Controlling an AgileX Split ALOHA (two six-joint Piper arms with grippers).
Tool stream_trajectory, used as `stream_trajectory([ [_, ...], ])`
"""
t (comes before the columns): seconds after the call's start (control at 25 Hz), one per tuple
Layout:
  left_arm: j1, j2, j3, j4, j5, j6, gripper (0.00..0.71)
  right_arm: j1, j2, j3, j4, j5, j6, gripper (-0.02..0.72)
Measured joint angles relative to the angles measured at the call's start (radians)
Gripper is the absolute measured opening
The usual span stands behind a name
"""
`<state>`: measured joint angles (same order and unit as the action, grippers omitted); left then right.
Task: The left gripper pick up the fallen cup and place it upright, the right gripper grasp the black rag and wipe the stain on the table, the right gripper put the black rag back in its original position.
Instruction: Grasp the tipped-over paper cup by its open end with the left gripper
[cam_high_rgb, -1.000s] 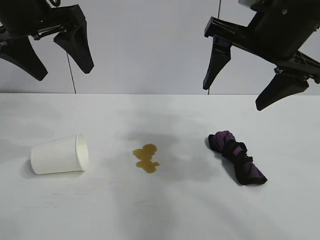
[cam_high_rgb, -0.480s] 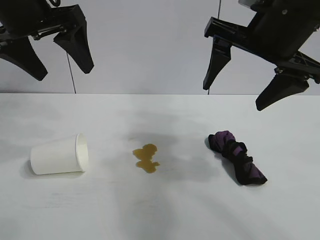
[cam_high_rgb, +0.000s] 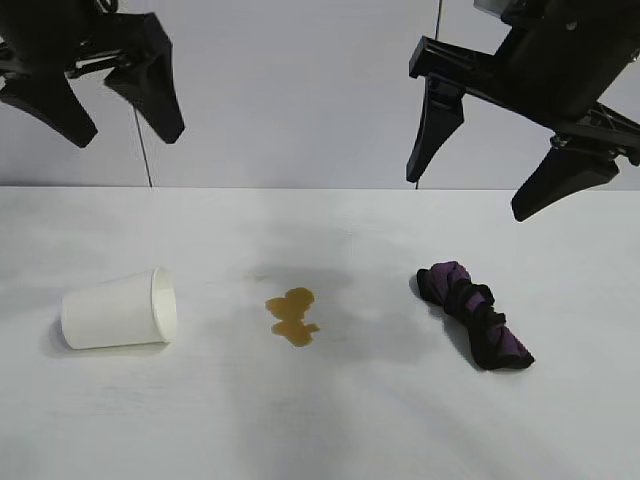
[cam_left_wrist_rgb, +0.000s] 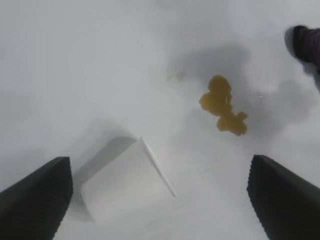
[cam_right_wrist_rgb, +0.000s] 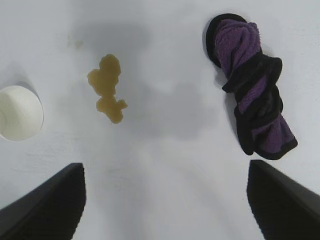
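The white paper cup (cam_high_rgb: 118, 309) lies on its side at the table's left, rim toward the middle; it also shows in the left wrist view as the cup (cam_left_wrist_rgb: 122, 187) and in the right wrist view as the cup (cam_right_wrist_rgb: 19, 112). An amber stain (cam_high_rgb: 292, 317) sits mid-table, seen too as the stain (cam_left_wrist_rgb: 222, 105) and the stain (cam_right_wrist_rgb: 106, 87). The black and purple rag (cam_high_rgb: 475, 315) lies twisted at the right, the rag (cam_right_wrist_rgb: 252, 105). My left gripper (cam_high_rgb: 128, 140) hangs open high above the cup. My right gripper (cam_high_rgb: 470, 198) hangs open high above the rag. Neither holds anything.
The white table (cam_high_rgb: 330, 430) stretches wide around the three things. A pale wall stands behind, with a thin dark cable (cam_high_rgb: 143, 150) hanging down at the left.
The left gripper has shifted slightly. The right gripper, cup, stain and rag stay as they were.
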<state>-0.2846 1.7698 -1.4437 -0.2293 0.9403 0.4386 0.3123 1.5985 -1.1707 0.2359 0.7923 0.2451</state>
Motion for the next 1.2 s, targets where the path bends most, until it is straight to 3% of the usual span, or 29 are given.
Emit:
stream_trajectory([
  [0.28, 0.0, 0.0, 0.136, 0.038, 0.017, 0.602, 0.685, 0.0, 0.0, 0.0, 0.0, -0.004, -0.007, 0.608],
  [0.44, 0.0, 0.0, 0.246, -0.073, -0.136, 0.779, 0.685, 0.0, 0.0, 0.0, 0.0, -0.007, -0.008, 0.608],
  [0.56, 0.0, 0.0, 0.297, -0.131, -0.241, 0.867, 0.685, 0.0, 0.0, 0.0, 0.0, -0.008, -0.008, 0.608],
  [0.72, 0.0, 0.0, 0.306, -0.19, -0.3, 0.911, 0.685, 0.0, 0.0, 0.0, 0.0, -0.022, -0.011, 0.608],
  [0.92, -0.004, 0.017, 0.306, -0.224, -0.311, 0.918, 0.685, 0.0, 0.0, 0.0, 0.0, -0.028, -0.012, 0.608],
  [1.2, -0.053, 0.105, 0.306, -0.199, -0.314, 0.925, 0.685, 0.0, 0.0, 0.0, 0.0, -0.028, -0.016, 0.608],
])
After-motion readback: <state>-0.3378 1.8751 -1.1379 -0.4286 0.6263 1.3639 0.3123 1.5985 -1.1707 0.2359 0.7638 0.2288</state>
